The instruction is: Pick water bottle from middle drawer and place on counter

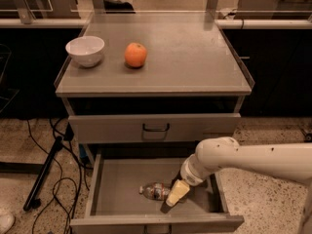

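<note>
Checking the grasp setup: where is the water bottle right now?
Low in the camera view, the water bottle lies on its side in the open middle drawer, with the gripper at its right end.

The hand (169,204) hangs inside the middle drawer (122,185), just beside the lying water bottle (153,191).

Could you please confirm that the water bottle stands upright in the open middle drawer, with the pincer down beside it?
Not quite: the camera view shows the water bottle lying on its side on the middle drawer floor, not upright. The pincer is indeed down in that open drawer, at one end of the bottle.
</note>
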